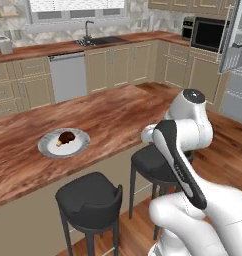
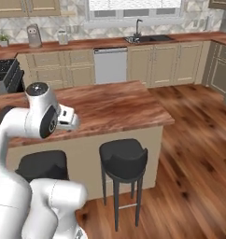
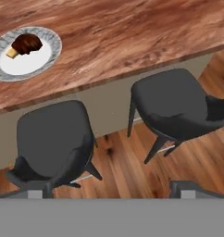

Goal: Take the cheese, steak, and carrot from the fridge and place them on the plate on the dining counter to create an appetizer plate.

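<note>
The round plate [image 1: 45,149] [image 3: 56,46] lies on the reddish-brown dining counter [image 1: 113,112] [image 3: 132,32]. The dark steak [image 1: 67,135] [image 3: 27,42] rests on it, with the small yellow cheese [image 1: 59,143] [image 3: 12,53] touching its side. The carrot is out of view. My gripper [image 3: 111,192] is open, its two dark fingertips [image 3: 37,189] wide apart with nothing between them. It hangs off the counter's near edge, above the stools and to the right of the plate. The fridge [image 1: 234,40] stands at the far right with a door swung open.
Two black stools [image 1: 90,195] [image 1: 153,162] [image 3: 51,134] [image 3: 174,102] stand against the counter's beige base, right below the hand. The wall counter with sink [image 1: 100,41] and a black oven [image 1: 209,34] line the back. Open wood floor [image 2: 199,154] lies to the right.
</note>
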### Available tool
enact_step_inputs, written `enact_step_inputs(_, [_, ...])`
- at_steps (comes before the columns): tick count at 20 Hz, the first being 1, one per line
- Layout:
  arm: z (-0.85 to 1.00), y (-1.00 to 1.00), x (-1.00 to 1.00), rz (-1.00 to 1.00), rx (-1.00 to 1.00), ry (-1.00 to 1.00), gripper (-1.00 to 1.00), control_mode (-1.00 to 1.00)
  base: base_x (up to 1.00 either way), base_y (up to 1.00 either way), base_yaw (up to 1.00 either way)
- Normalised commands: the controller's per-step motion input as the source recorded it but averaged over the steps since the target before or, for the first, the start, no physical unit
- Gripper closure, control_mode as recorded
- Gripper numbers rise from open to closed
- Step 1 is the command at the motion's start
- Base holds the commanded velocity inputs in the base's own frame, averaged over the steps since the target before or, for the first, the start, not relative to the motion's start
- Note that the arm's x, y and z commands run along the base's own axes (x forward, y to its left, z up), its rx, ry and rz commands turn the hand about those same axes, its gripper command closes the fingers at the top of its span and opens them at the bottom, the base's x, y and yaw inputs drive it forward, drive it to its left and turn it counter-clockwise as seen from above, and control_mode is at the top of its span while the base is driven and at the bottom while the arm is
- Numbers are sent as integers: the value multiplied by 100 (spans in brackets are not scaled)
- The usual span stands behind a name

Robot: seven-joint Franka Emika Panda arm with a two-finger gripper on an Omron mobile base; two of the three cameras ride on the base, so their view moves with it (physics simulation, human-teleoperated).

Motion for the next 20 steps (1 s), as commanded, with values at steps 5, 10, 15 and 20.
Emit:
enact_step_inputs(5, [0,0,0,0,0,0,-100,100,-73,-86,-12])
enact_step_inputs(10, [0,0,0,0,0,0,-100,100,-14,-77,-47])
enact_step_inputs(15, [0,0,0,0,0,0,-100,100,2,-70,-65])
enact_step_inputs(20, [0,0,0,0,0,0,-100,100,17,-49,-71])
